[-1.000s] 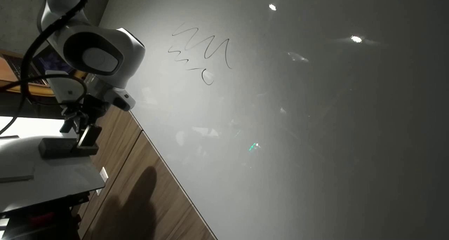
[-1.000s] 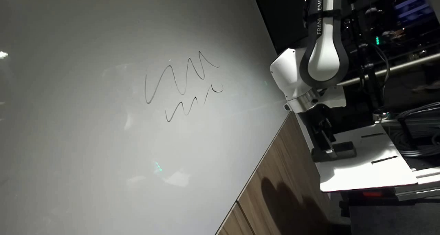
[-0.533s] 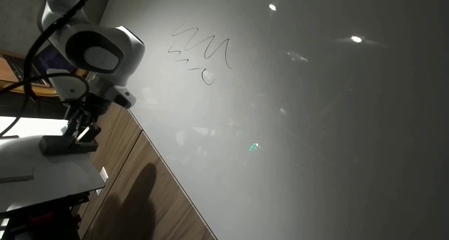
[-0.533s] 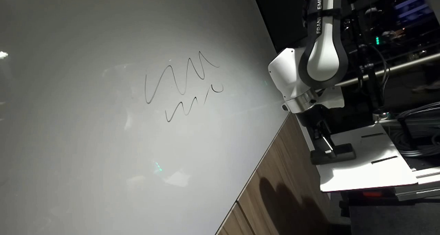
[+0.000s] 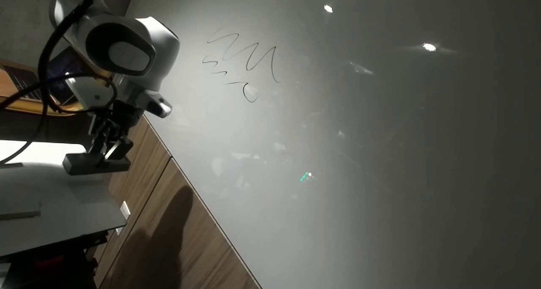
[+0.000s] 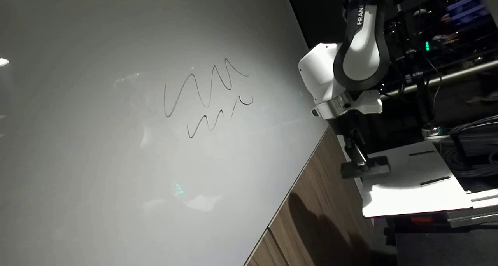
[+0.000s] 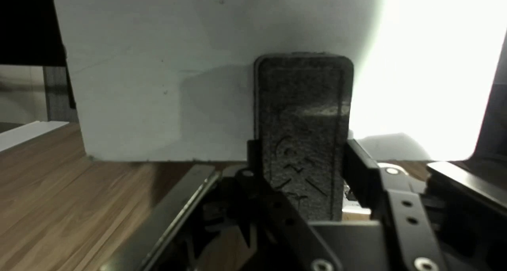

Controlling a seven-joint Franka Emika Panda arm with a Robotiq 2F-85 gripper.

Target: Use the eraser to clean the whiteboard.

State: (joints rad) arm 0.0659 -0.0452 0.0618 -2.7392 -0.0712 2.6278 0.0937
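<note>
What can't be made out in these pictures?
Eraser, wrist view: lower part partly hidden behind gripper.
Whiteboard, both exterior views: outer parts cut off by picture edges.
Laptop screen, in an exterior view: contents too dim; cable crosses it.
Robot arm, both exterior views: cut off by top edge.

In an exterior view the dark oblong eraser (image 5: 91, 166) is held nearly level, lower left, and the glossy grey, scribbled whiteboard (image 5: 338, 154) fills centre and right.
</note>
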